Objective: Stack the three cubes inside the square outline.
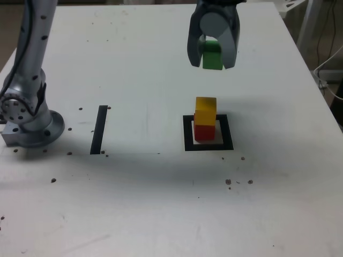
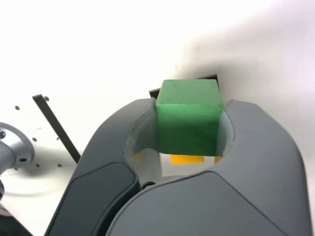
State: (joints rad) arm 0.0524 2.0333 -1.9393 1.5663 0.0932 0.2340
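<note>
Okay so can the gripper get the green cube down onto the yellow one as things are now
Probably yes. The gripper holds the green cube in the air above the yellow cube, whose top is bare, with nothing between them.

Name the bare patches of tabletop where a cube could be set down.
Free: the stretch between the black strip and the square outline, and the near table. Crowded: inside the outline, filled by the yellow cube on the red cube.
</note>
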